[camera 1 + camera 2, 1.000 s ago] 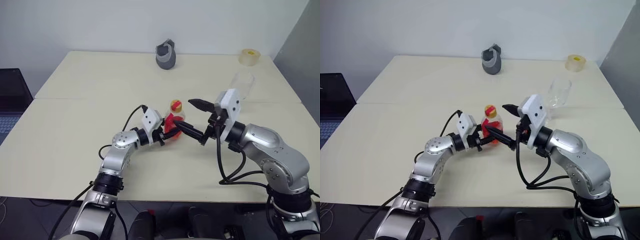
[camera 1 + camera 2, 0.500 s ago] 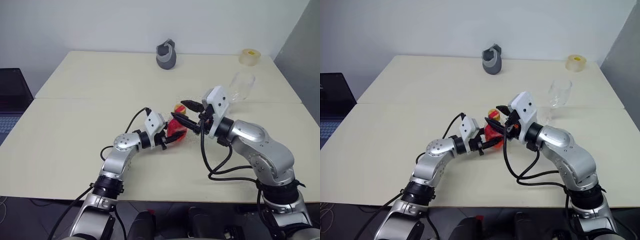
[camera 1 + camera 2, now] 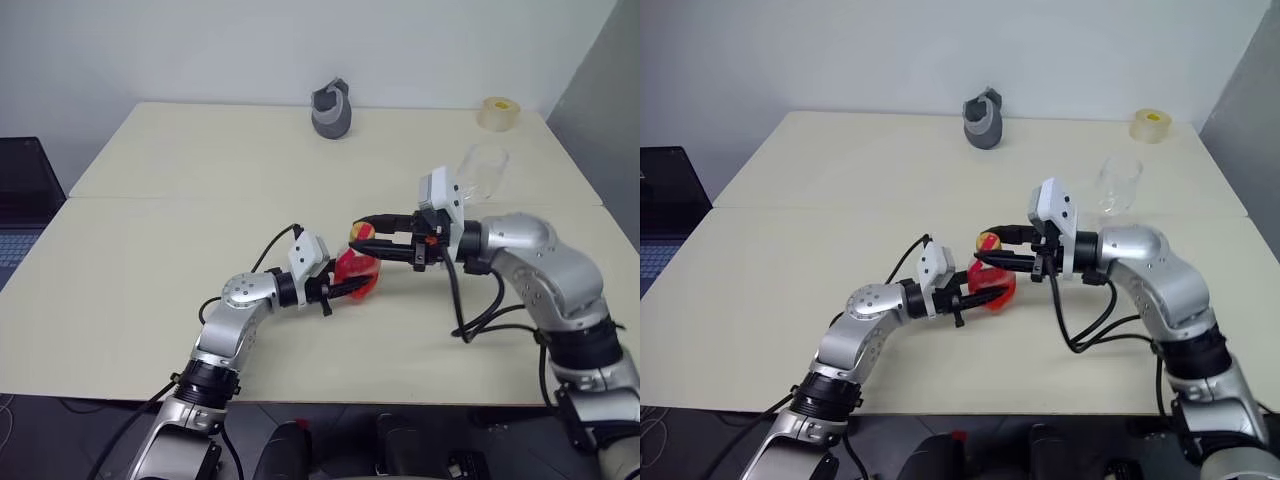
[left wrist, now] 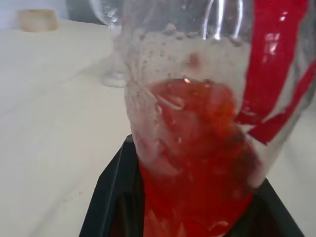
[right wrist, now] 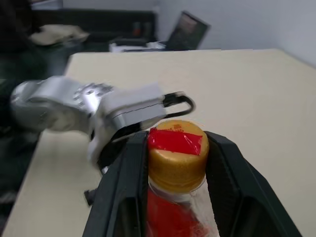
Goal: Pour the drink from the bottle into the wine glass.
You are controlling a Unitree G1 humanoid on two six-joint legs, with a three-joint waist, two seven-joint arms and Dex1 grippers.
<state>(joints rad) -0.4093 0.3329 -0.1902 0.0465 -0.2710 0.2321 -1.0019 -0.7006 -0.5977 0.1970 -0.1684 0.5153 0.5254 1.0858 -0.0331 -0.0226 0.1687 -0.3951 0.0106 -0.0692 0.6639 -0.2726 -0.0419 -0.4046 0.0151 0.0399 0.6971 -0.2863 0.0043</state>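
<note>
Left end effector (image 3: 345,290) grasps bottle (image 3: 355,268) body (red drink (image 4: 197,163) inside); right end effector (image 3: 368,236) clamps its yellowish cap (image 5: 177,155); wine glass (image 3: 478,175) well apart on table (image 3: 150,250).

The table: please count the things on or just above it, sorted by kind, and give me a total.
Bottles: 1, the bottle with red drink, between the two grippers
Glasses: 1, the wine glass
Tape rolls: 1, the pale yellow tape roll
Grey jug-like objects: 1, the grey jug-like object
Total: 4 things on the table
</note>
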